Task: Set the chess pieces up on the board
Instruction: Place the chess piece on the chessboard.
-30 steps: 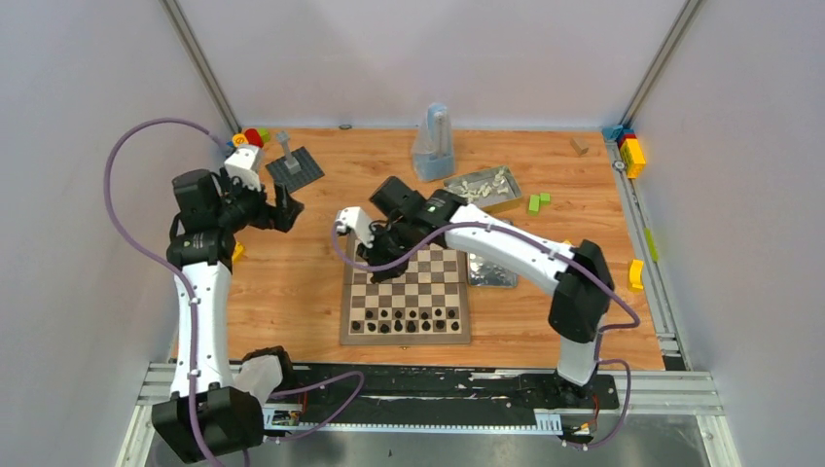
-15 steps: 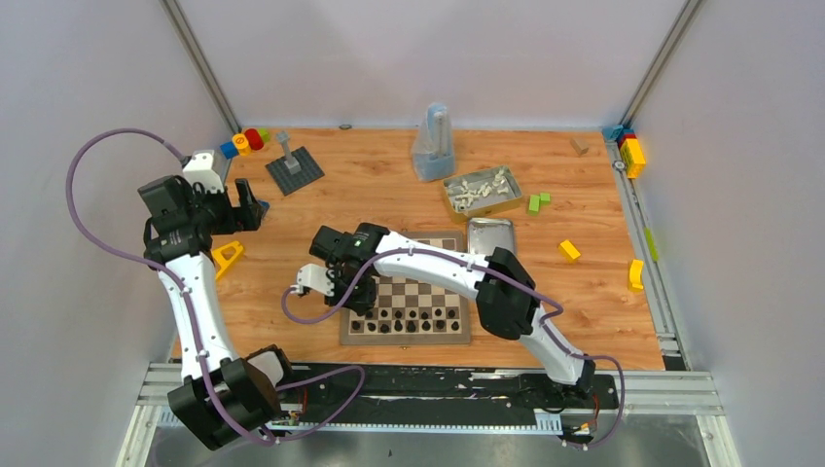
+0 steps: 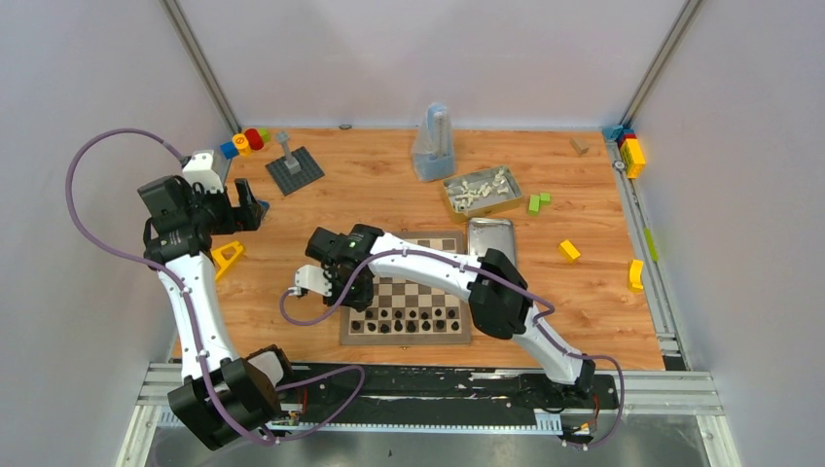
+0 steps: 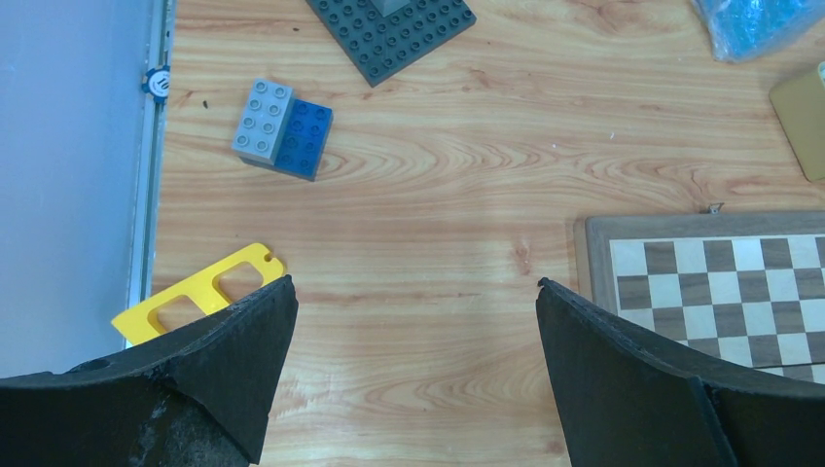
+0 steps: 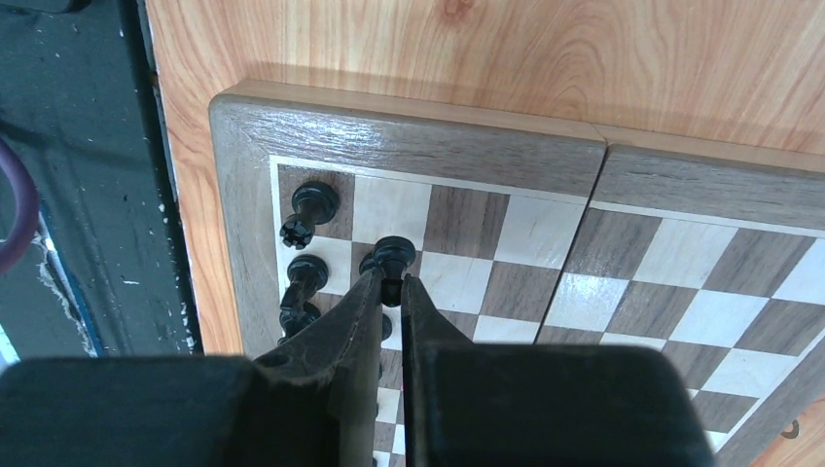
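The wooden checkered board (image 3: 465, 336) lies in the near middle of the table, with a row of black chess pieces (image 3: 409, 316) along its near side. Cream pieces fill an open tin (image 3: 482, 190) behind it. My right gripper (image 3: 355, 297) hangs over the board's near left corner. In the right wrist view the right gripper (image 5: 391, 282) is shut on a black pawn (image 5: 393, 255), just above the squares of the board (image 5: 506, 156), beside two standing black pieces (image 5: 313, 202). My left gripper (image 3: 251, 199) is open over bare wood left of the board (image 4: 720, 292), and the left gripper (image 4: 413, 287) holds nothing.
An empty metal tray (image 3: 489, 238) touches the board's far right corner. A bluish bag (image 3: 433, 146) and a dark studded plate (image 3: 295, 167) stand at the back. A yellow frame piece (image 4: 195, 292) and grey-blue blocks (image 4: 282, 131) lie near my left gripper. Green blocks (image 3: 538, 201) and a yellow block (image 3: 569, 250) lie right.
The right arm came down toward the board's near left corner, with its grip still shut. The left arm drew back toward the left wall. Little moved in the last half second.
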`<action>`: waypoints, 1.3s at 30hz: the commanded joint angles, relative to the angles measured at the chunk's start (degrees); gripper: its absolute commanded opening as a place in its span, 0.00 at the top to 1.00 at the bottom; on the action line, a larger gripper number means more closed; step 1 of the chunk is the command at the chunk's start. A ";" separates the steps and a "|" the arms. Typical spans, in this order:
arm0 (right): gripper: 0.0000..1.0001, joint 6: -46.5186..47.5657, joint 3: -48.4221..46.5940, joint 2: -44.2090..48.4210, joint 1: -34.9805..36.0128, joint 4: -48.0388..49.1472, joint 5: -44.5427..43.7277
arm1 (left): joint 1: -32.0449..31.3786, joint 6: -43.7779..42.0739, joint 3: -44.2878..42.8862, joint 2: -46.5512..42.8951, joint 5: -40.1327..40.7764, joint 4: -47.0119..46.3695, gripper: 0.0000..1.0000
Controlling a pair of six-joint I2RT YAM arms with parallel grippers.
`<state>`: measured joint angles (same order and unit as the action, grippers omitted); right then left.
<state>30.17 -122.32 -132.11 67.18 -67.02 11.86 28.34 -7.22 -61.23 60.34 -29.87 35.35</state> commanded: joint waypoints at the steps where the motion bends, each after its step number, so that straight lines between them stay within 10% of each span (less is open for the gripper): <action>1: 1.00 1.31 -2.56 -1.73 0.84 0.03 -1.90 | 0.89 -0.32 -0.38 -0.31 -0.49 -1.61 0.00; 39: 0.80 1.95 -2.90 -3.52 2.43 0.92 -4.57 | 1.28 -1.11 0.06 0.77 -0.23 -1.63 0.00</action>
<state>31.70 -123.44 -134.87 69.25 -67.00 8.16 28.77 -7.44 -61.23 60.73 -29.85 35.33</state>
